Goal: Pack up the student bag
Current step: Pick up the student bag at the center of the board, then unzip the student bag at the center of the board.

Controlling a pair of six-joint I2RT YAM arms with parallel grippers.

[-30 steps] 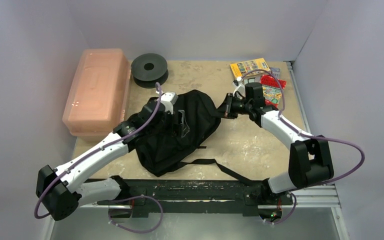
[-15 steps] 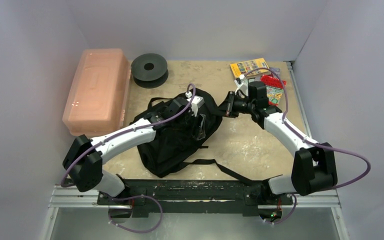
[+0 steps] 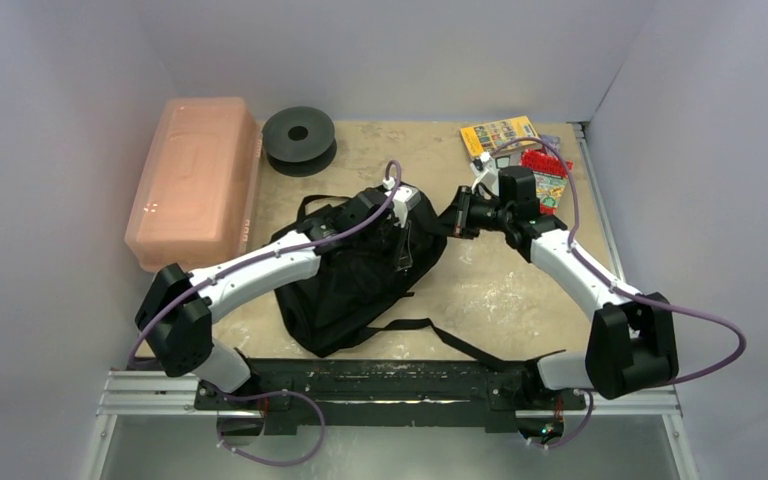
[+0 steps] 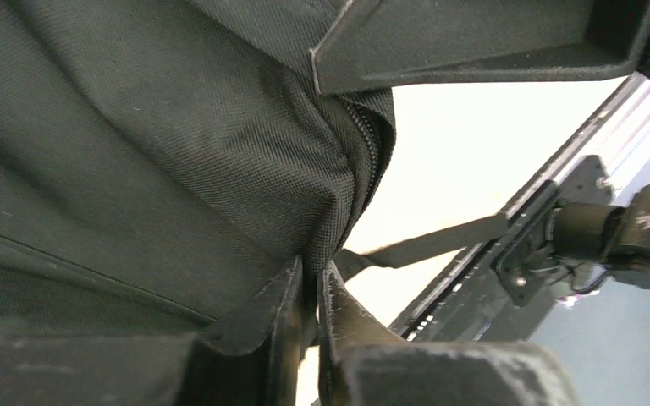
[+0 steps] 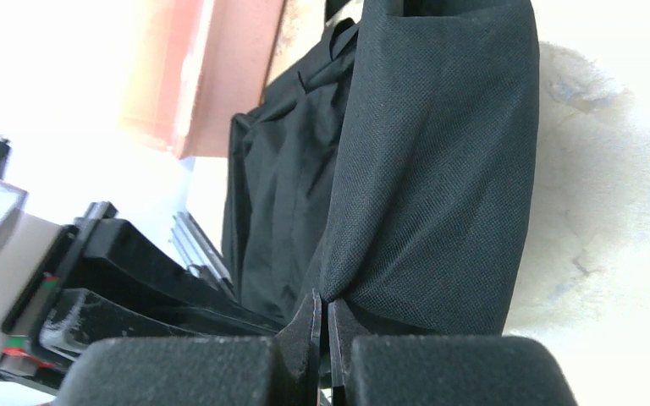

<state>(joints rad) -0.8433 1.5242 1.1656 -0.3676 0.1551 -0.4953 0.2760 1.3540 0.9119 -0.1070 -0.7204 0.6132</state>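
The left end effector (image 4: 311, 283) has swung rightward across the student bag (image 3: 345, 290), apparently pinching its fabric.

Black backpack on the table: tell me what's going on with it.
Both arms have hold of the student bag, which lies slumped between them. The left gripper is shut on a fold of fabric below the zip, and the right gripper pinches the bag's right edge. The colourful booklets and packets lie unpacked in the far right corner. The pink box and black spool sit far left.
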